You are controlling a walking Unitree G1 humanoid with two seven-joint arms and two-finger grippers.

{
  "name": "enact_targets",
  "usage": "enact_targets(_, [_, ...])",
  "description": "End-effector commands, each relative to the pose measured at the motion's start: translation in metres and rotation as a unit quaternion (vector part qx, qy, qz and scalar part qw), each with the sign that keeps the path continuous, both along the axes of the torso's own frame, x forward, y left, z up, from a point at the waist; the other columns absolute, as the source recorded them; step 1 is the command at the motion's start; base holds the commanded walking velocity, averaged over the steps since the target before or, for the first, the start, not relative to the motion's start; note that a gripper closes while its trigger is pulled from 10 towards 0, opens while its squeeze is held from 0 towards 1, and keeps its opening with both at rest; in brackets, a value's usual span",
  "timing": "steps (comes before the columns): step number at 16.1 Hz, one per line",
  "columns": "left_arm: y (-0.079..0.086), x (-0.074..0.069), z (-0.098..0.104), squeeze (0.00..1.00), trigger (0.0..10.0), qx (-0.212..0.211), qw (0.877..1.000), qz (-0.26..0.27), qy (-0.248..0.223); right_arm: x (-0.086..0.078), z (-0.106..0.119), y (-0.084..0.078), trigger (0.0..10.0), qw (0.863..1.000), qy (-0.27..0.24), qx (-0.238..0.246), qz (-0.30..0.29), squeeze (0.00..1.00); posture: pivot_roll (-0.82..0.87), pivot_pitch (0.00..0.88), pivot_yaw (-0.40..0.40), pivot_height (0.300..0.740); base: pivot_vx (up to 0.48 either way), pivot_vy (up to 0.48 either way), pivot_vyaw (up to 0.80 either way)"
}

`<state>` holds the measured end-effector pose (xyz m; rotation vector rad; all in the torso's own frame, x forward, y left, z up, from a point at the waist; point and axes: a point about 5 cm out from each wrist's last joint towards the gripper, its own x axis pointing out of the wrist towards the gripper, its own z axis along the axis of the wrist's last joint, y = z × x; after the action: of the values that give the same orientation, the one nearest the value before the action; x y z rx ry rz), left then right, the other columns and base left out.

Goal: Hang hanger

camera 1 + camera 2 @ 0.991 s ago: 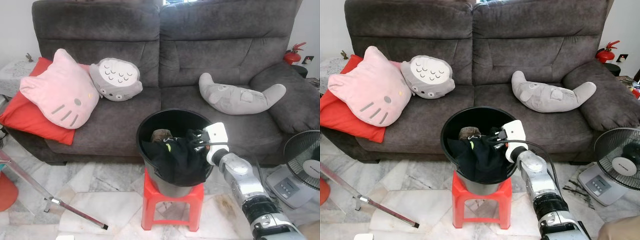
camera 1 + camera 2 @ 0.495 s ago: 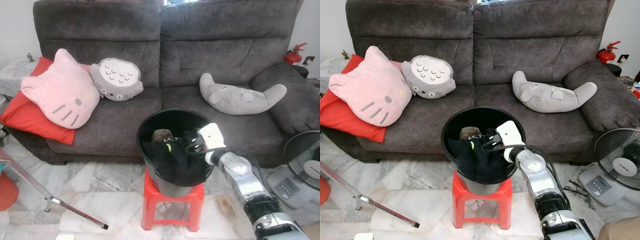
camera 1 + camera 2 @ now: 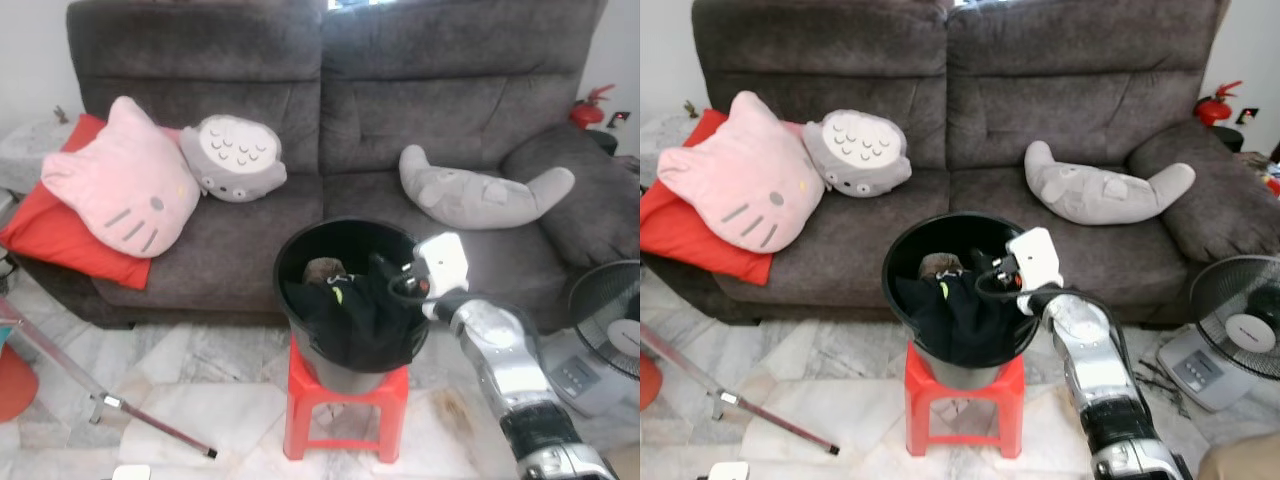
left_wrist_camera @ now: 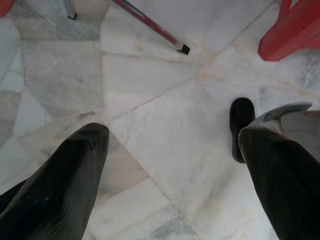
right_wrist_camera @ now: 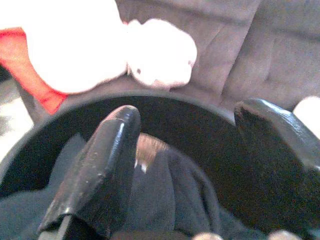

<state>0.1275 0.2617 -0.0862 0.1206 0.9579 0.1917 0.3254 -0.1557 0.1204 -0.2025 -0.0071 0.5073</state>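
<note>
Black clothes [image 3: 355,315] in black bucket [image 3: 300,250] beneath right end effector [image 5: 187,150], fingers spread; no legible writing.

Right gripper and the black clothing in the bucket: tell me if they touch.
Cannot tell. In the right wrist view the open right gripper hangs above the black clothing; no gap or contact shows plainly.

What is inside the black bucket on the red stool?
The black bucket holds dark clothing and something brownish behind it. The open right gripper hovers above. The clothing hides whatever lies underneath.
</note>
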Motion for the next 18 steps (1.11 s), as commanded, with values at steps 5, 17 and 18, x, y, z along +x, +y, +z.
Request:
enact_targets(5, [0.002, -0.006, -0.002, 0.0, 10.0, 0.003, 1.0, -0.002, 0.017, -0.036, -0.004, 0.011, 10.0, 0.984, -0.051, -0.148, 0.089, 0.0, -0.01, 0.0, 0.053, 0.74, 0.0, 0.0, 0.0])
enact_targets(17, [-0.007, 0.017, 0.002, 0.0, 10.0, 0.001, 1.0, -0.011, 0.0, -0.073, -0.002, 0.017, 10.0, 1.0, -0.012, 0.009, 0.012, 0.0, -0.07, 0.0, 0.055, 0.74, 0.0, 0.0, 0.0])
enact_targets(18, [-0.007, 0.016, 0.002, 0.0, 10.0, 0.002, 1.0, -0.008, -0.001, -0.081, 0.0, 0.025, 10.0, 0.995, 0.024, 0.093, 0.021, 0.0, -0.07, 0.0, 0.042, 0.74, 0.0, 0.0, 0.0])
